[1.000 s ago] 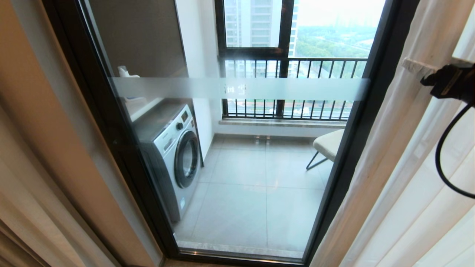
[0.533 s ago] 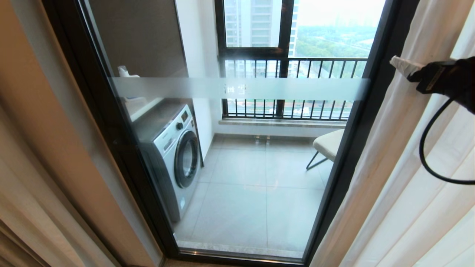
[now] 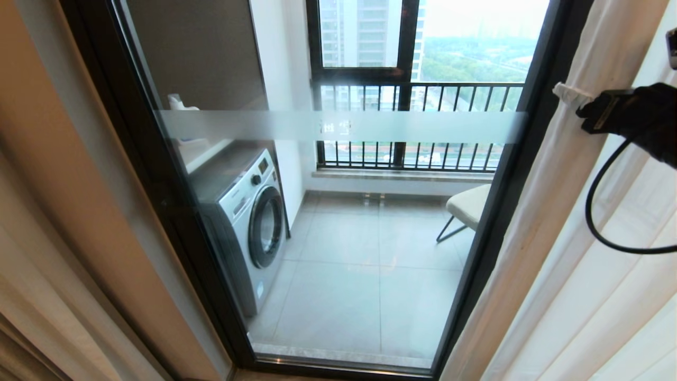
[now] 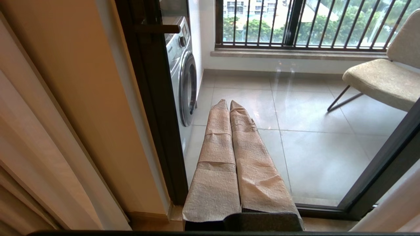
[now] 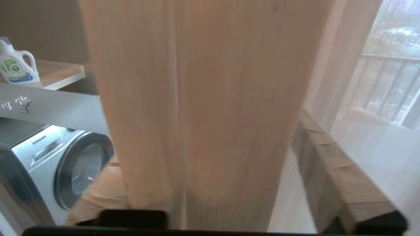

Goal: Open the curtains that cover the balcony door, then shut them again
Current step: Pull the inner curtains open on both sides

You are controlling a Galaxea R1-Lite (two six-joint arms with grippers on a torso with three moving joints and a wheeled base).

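The balcony door [image 3: 344, 127] stands uncovered: glass in a black frame [image 3: 508, 174], crossed by a frosted strip. A beige curtain [image 3: 63, 211] hangs bunched at its left, and cream sheer curtains [image 3: 560, 222] hang at its right. My right gripper [image 3: 570, 94] is high on the right at the sheer's inner edge. In the right wrist view it [image 5: 210, 141] is open, with a hanging fold of curtain [image 5: 203, 65] between its tape-wrapped fingers [image 5: 328, 157]. My left gripper [image 4: 229, 102] is parked low before the glass, shut on nothing.
Behind the glass are a washing machine [image 3: 248, 222], a padded chair [image 3: 468, 203] and a barred window [image 3: 412, 95]. A detergent bottle [image 5: 16, 67] sits on a shelf over the washer. A black cable [image 3: 597, 211] loops below my right wrist.
My right gripper has moved left along the sheer curtain to its inner edge by the door frame. The left arm and the view have stayed still.
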